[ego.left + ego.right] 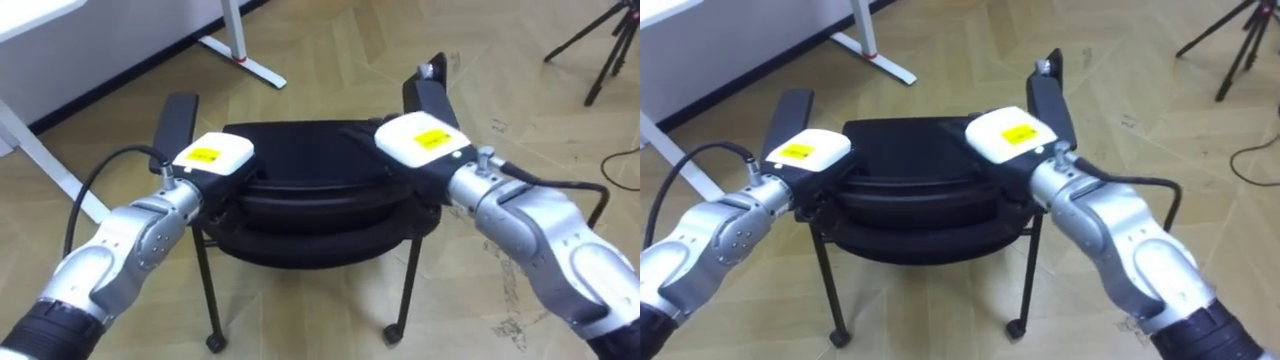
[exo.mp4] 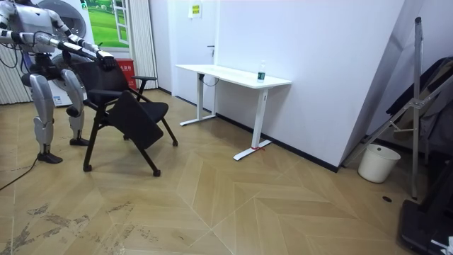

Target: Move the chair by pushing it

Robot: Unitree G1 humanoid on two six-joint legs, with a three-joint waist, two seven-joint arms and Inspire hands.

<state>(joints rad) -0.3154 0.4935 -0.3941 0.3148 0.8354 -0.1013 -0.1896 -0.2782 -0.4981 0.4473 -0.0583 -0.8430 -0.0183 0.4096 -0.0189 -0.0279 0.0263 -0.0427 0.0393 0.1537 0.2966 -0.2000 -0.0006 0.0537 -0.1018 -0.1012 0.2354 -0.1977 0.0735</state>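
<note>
Chair (image 1: 300, 195) near; left hand on its back, open right hand moving in over it; grasp cannot be told; desk (image 1: 238, 45) far left.

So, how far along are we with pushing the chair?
Done: the robot stands right behind the chair, with the left hand set on its backrest. In hand: bringing the open right hand onto the backrest. Left: likely the whole push; in the room view the chair stands on open floor, well apart from the desk, if that is where it goes.
</note>
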